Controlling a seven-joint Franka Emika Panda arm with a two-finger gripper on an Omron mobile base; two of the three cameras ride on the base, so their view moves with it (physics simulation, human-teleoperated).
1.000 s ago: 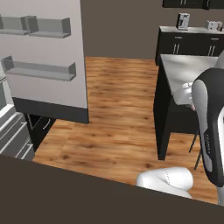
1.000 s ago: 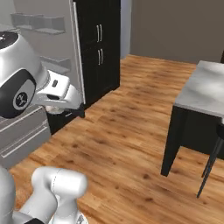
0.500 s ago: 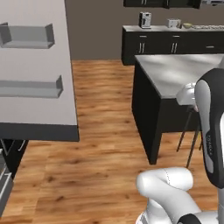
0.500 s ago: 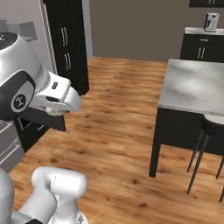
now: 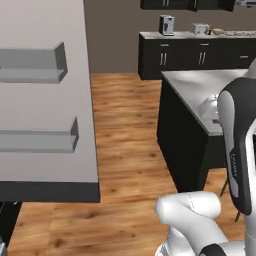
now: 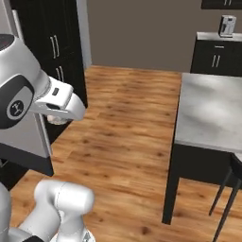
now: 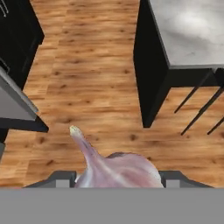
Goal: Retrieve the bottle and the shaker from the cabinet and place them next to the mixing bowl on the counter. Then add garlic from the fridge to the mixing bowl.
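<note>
- From the left base view, the open fridge door (image 5: 45, 100) with its grey shelves stands close on the left. The grey island top (image 5: 200, 95) is to the right, and far behind is the counter (image 5: 200, 35) over dark drawers. I think a small bowl shape sits there, but it is too small to be sure.
- From the right base view, the gripper (image 6: 59, 118) hangs beside the fridge door edge, with a pale thing under the hand, probably the garlic (image 6: 57, 119).
- Looking along the hand, the garlic (image 7: 114, 168) sits clamped between the two finger tips, over the wood floor (image 7: 87, 65).
- Step in hand, as I judge: carrying garlic from the fridge. Next the base must drive to the counter, then the arm must bring the garlic over the mixing bowl.
</note>
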